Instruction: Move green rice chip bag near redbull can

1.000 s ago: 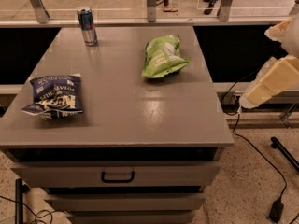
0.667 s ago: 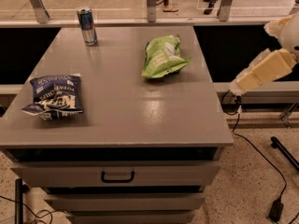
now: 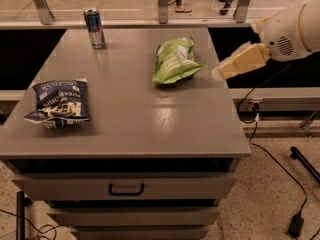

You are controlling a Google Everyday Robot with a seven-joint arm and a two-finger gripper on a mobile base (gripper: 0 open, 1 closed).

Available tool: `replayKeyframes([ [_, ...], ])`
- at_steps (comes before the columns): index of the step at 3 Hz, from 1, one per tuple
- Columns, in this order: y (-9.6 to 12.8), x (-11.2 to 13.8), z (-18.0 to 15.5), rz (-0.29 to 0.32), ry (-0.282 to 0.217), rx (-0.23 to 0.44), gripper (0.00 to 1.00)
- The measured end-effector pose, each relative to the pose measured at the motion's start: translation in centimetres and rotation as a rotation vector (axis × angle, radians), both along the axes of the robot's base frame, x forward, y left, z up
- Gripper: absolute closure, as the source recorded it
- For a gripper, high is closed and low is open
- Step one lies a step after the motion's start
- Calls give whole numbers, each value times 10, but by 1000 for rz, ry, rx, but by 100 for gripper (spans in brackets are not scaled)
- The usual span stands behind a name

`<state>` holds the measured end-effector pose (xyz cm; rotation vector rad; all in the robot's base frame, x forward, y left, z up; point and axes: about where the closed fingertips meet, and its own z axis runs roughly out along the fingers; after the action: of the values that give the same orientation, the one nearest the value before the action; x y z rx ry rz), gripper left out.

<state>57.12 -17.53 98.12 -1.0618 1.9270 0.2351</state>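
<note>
The green rice chip bag (image 3: 175, 60) lies flat on the grey table (image 3: 135, 114), right of the middle toward the back. The redbull can (image 3: 94, 28) stands upright near the back left corner, well apart from the bag. My gripper (image 3: 222, 71) comes in from the right on a cream-and-white arm (image 3: 285, 34). Its tip hangs over the table's right edge, a short way right of the green bag and not touching it.
A dark blue-and-white chip bag (image 3: 59, 101) lies at the table's left front. A drawer with a handle (image 3: 126, 189) is below the tabletop. Metal rails (image 3: 160, 4) run behind the table. Cables (image 3: 280, 169) lie on the floor at the right.
The arm has swung to the left, from beside the table's right side to over its right edge, closer to the green bag. The bags and can have not moved.
</note>
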Motion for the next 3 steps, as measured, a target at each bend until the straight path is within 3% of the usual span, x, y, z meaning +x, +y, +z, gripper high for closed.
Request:
replayKeyframes([
  [1,28,31,-24,7,58,23,0],
  [2,28,31,-24,8,58,23,0],
  [3,35,39,-46,-14,66,-6,0],
])
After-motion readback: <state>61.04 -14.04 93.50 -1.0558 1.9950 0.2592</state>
